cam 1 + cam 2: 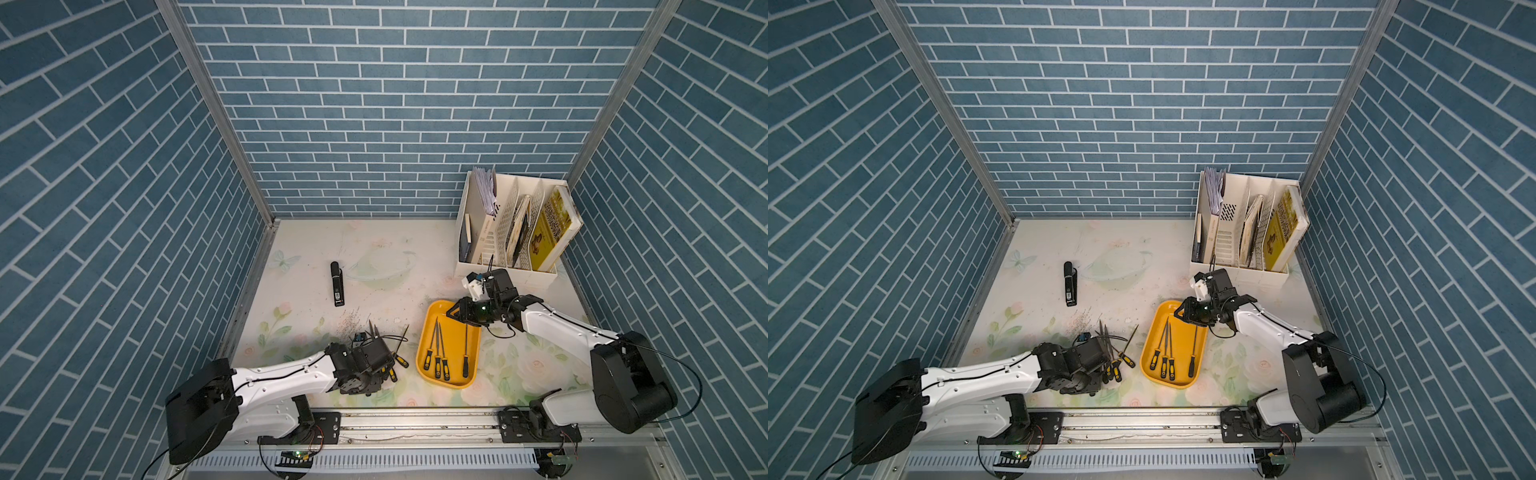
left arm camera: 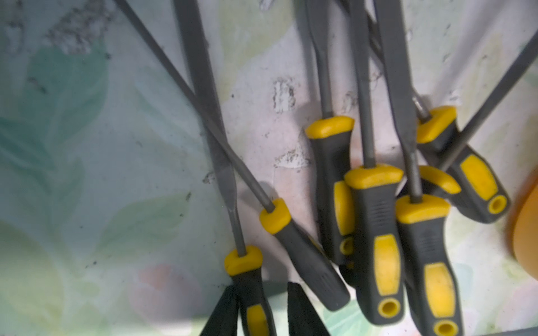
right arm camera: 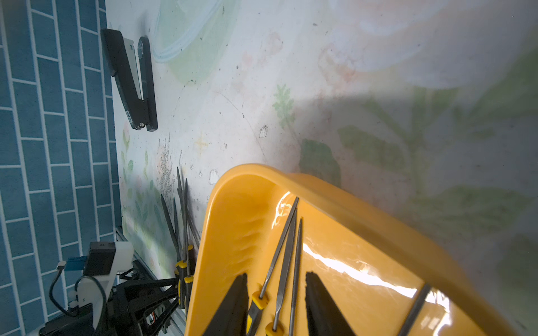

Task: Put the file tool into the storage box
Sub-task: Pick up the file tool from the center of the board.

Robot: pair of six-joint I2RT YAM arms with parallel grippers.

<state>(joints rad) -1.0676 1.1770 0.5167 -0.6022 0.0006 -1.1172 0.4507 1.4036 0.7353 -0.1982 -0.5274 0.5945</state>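
Locate the storage box point(image 1: 455, 357) on the counter point(image 1: 386, 257), toward the near edge and right of centre in both top views. Inside it lie four files point(image 1: 1168, 351), set lengthwise with their handles toward the near end. The file tool point(image 2: 243, 261) is outside the box. It lies on the counter at the edge of a loose pile of files point(image 1: 1115, 365) just left of the box, with another blade crossing over its own.

Check the left gripper point(image 2: 260, 288) in the left wrist view. Its fingers stand one on each side of the file tool's black-and-yellow handle, set narrow. One finger is at the handle and a thin gap shows at the other, so the handle is bracketed but not clamped.

Check the right gripper point(image 3: 276, 275) in the right wrist view. It hangs over the far end of the box with its fingers moderately apart and nothing held between them.

A black stapler point(image 1: 337, 284) lies well apart toward the far left. A white book rack point(image 1: 511, 232) stands in the far right corner.
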